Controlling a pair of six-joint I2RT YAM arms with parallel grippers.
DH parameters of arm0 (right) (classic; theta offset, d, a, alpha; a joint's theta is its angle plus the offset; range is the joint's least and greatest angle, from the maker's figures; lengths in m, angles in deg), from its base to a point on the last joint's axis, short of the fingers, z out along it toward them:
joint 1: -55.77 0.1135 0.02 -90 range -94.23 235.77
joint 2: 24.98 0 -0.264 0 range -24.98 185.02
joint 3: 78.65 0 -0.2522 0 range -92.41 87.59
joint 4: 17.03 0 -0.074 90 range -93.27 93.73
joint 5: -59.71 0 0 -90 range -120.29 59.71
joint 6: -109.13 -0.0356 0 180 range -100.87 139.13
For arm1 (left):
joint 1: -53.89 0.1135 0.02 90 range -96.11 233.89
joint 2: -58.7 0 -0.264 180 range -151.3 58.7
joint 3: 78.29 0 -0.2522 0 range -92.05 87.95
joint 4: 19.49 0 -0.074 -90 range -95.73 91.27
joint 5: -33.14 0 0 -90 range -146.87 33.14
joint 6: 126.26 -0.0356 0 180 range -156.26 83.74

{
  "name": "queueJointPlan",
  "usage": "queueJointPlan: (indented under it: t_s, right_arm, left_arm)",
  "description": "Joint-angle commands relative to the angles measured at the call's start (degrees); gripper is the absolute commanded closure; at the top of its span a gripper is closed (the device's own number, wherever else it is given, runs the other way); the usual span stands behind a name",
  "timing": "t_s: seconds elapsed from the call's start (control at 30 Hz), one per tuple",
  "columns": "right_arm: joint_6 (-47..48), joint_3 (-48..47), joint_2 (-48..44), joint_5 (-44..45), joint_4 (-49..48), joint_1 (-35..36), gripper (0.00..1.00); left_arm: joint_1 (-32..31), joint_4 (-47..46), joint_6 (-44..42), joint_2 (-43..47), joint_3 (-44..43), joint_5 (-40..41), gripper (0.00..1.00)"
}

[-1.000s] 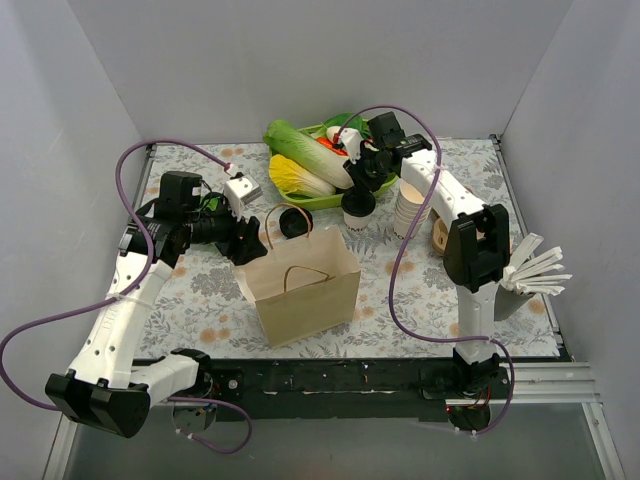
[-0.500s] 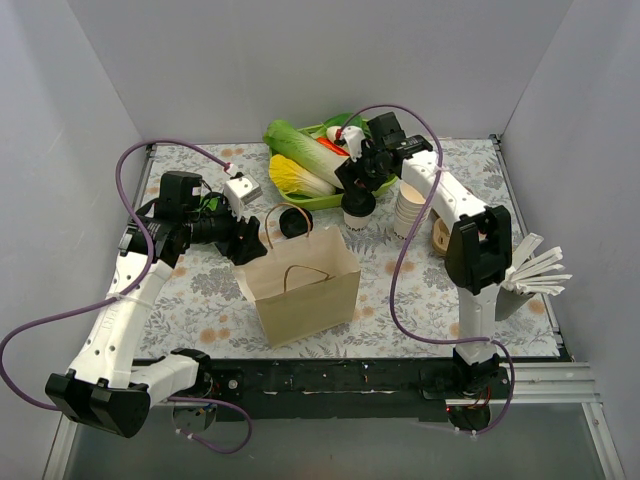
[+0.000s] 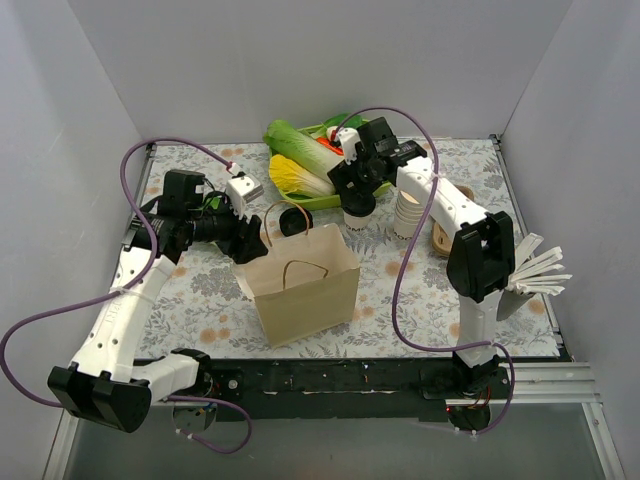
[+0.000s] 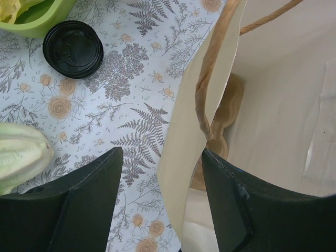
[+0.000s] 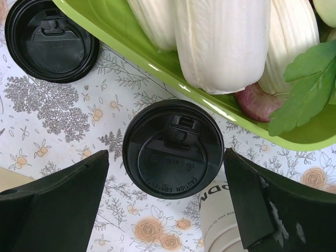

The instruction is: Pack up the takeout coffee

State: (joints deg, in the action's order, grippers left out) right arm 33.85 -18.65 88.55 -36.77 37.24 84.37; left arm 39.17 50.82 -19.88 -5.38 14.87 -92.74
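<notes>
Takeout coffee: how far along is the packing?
Done: lid is on the takeout coffee, standing on the table; paper bag stands open, left gripper with jaws astride its rim. In hand: right gripper hangs over the cup, jaws open either side, no grip. Left: grasp, lift, lower into the bag.

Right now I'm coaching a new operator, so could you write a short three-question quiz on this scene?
1. True or false: the right gripper is clamped shut on the coffee cup.
2. What does the left gripper straddle? A) a loose lid B) the paper bag's wall C) a cabbage
3. Fill in: the coffee cup stands beside the green ___.
Key: 1 false, its jaws stand open over the cup; 2 B; 3 tray.
</notes>
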Motion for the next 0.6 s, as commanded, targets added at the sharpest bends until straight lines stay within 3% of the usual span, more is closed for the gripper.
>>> queueJointPlan:
  t_s: [0.0,0.57]
  right_arm:
    - [-2.5,0.3,-0.4,4.4,-2.2,0.6,0.02]
    - [-3.6,1.6,0.7,5.9,-2.3,0.7,0.08]
  left_arm:
    - [0.3,0.1,-0.1,0.4,-1.4,0.5,0.38]
    - [0.3,-0.1,0.2,0.4,-0.7,0.8,0.38]
